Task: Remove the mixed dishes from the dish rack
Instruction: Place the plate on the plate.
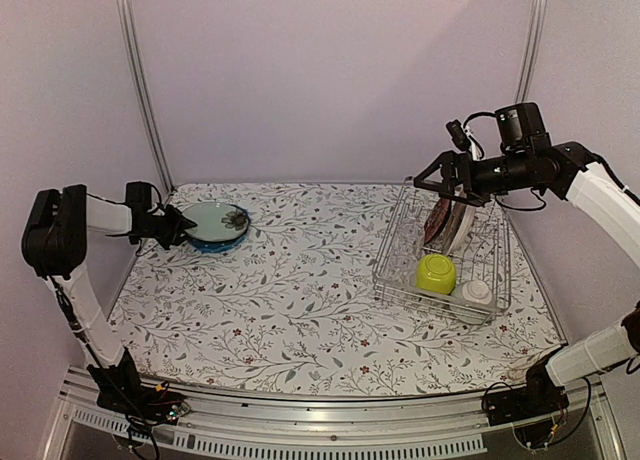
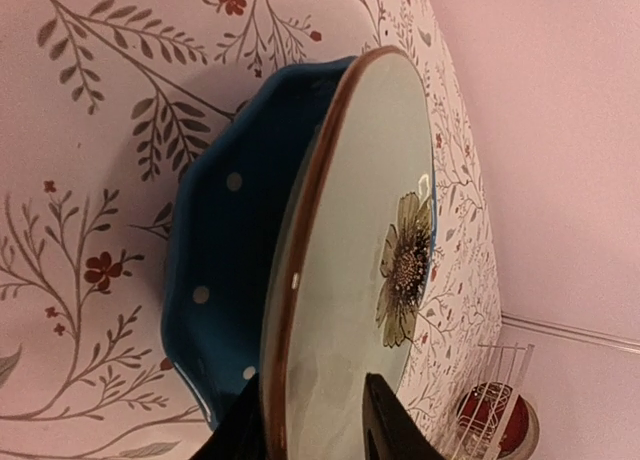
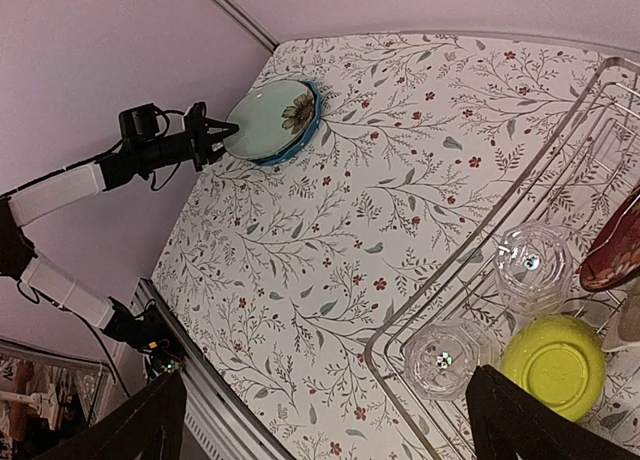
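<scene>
Here our left fingers (image 2: 390, 435) open around the rim of the pale blue-green plate (image 2: 350, 270), one on either face. The plate lies on a blue dotted dish (image 2: 215, 250) on the bench (image 2: 90, 180). Our right fingers (image 3: 130, 420) are spread wide above the dish rack (image 1: 398, 250). Beneath them sit the red floral plate (image 3: 615, 250), the lime-green bowl (image 3: 555, 365) and two clear glasses (image 3: 533, 265).

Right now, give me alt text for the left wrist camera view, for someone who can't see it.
The left hand opens around the rim of a pale blue-green flowered plate over a blue dotted dish on a floral table. The wire rack with a red plate shows in the corner.
</scene>
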Robot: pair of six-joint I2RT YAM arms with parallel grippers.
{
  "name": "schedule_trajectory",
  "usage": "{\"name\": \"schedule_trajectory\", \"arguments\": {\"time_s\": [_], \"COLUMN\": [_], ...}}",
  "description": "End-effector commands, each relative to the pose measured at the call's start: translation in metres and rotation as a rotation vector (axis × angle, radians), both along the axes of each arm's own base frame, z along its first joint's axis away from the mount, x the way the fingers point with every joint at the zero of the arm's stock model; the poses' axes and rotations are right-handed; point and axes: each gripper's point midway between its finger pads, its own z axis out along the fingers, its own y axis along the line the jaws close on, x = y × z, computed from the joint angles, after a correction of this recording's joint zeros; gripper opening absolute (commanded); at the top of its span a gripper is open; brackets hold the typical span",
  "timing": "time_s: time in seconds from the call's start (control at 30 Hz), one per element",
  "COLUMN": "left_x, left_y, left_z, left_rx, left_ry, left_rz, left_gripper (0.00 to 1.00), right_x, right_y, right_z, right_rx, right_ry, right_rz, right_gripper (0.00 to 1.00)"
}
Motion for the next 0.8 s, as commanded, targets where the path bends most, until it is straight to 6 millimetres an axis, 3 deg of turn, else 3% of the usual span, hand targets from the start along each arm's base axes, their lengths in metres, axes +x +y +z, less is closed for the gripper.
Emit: {"name": "schedule_trajectory", "arguments": {"time_s": [0.0,0.27,0.33,0.77], "left_x": [0.013,-0.002,-0.005,-0.012], "left_y": [0.002,0.01,0.012,0.014], "left_z": [0.013,0.008,0.009,0.006], "left_rx": [0.01,0.099,0.143,0.312], "left_ry": [-0.054,0.02,0.036,0.123], "left_rz": [-0.014,-0.008,-0.009,-0.038], "left_gripper": [0.34,0.53,0.62,0.66], "right_x": [0.002,0.002,0.002,0.002], "right_y": [0.002,0.002,0.003,0.003], "right_z": [-0.002,-0.002,-0.002,-0.002], "right_rx": [0.003,0.006,0.009,0.012], "right_ry": [-0.002,-0.002,0.0,0.003], "right_rz": [0.015,0.019,0.02,0.02], "right_gripper": [0.99,0.99,0.99,0.99]}}
